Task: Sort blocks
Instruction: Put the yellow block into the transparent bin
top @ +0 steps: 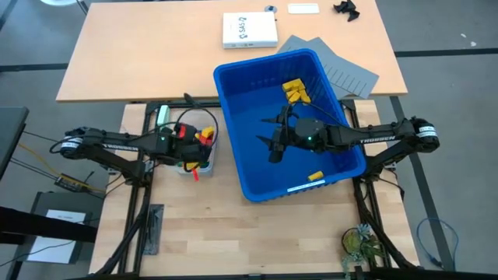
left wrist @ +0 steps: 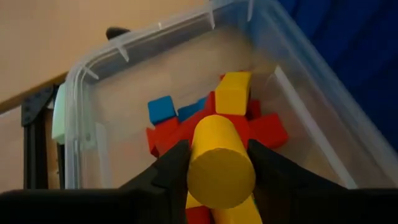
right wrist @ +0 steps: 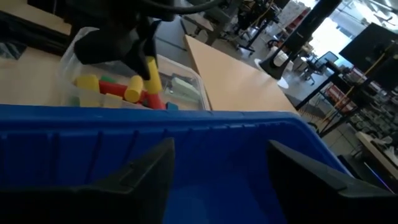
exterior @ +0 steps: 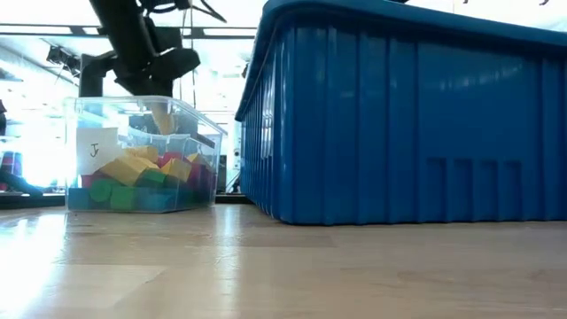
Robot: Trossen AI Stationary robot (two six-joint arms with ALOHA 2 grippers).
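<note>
reaching in from the left side of the table, the left arm holds its left gripper (left wrist: 219, 171) over the small clear tub (top: 196, 148), which stands just left of the blue bin; the left wrist view shows its two dark fingers (left wrist: 171, 168) clamped on a yellow cylinder block (left wrist: 219, 163), one finger on each side, the round end face turned toward the camera; below the cylinder, inside the tub, lie red blocks (left wrist: 264, 130), a yellow block (left wrist: 233, 93) and blue blocks (left wrist: 161, 109), piled toward the tub's right wall; from table height the tub (exterior: 142, 155) shows a heap of yellow, green, red and blue pieces against its clear wall and a white label with a letter on its left face; to the right, the large blue bin (top: 233, 93) takes up the middle of the table, and in the low view its wall (exterior: 399, 124) fills the right half; inside it a cluster of yellow blocks (top: 296, 91) sits toward the far side and a single yellow block (top: 315, 176) lies by the near wall; the right arm comes in from the right, and its right gripper (top: 275, 144) hangs inside the bin above the bare blue floor, fingers (right wrist: 140, 174) spread apart with nothing between them; farther back, a white box (top: 250, 30) rests on the far table.
</note>
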